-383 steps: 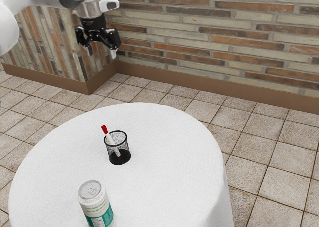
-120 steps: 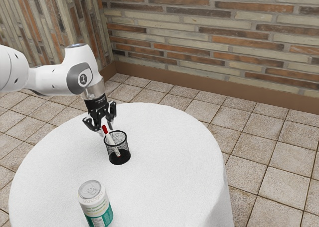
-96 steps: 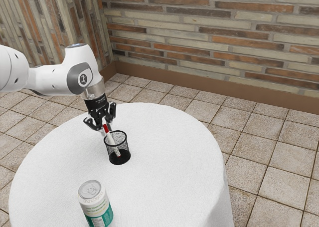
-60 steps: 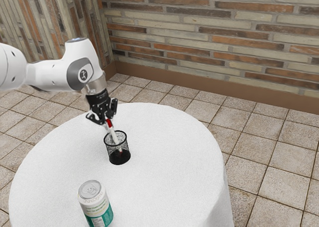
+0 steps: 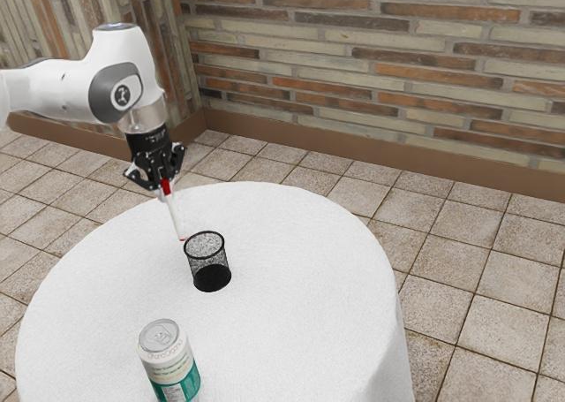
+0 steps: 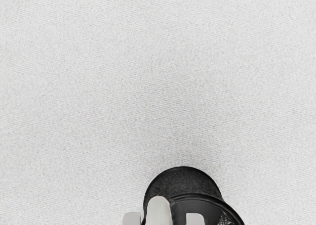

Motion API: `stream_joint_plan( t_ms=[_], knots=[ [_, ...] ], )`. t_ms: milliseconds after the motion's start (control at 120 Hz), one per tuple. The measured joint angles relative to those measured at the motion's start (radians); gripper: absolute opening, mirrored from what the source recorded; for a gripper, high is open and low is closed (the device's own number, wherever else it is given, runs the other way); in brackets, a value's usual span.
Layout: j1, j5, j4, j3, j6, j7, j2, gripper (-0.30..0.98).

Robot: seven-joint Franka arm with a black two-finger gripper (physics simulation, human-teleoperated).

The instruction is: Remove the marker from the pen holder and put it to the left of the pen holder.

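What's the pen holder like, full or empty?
Empty: the pen holder shows nothing inside through its mesh, and the marker hangs outside.

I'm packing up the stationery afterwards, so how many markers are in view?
1: the red-capped marker, held in the gripper, out of the pen holder.

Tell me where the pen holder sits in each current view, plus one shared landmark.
Exterior view: the pen holder stands in the exterior view's left half, beyond the can.
Wrist view: partly behind the marker, cut off by the picture's edge.
Shared landmark: the marker, held in the gripper.
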Motion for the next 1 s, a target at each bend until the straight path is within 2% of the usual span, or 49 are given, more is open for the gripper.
stream_joint_plan(
  t_ms=[142,292,508,892,1000],
  knots=[
    [0.002,0.022,0.017,0.027,-0.098,-0.002,0.022,-0.07],
    [0.001,0.035,0.125,0.049,-0.227,-0.004,0.155,-0.07],
    [0.008,0.042,0.169,0.086,-0.379,-0.004,0.255,-0.06],
    [0.021,0.035,0.230,0.112,-0.514,0.003,0.397,-0.06],
    [0.023,0.031,0.229,0.113,-0.516,0.008,0.400,0.04]
  ],
)
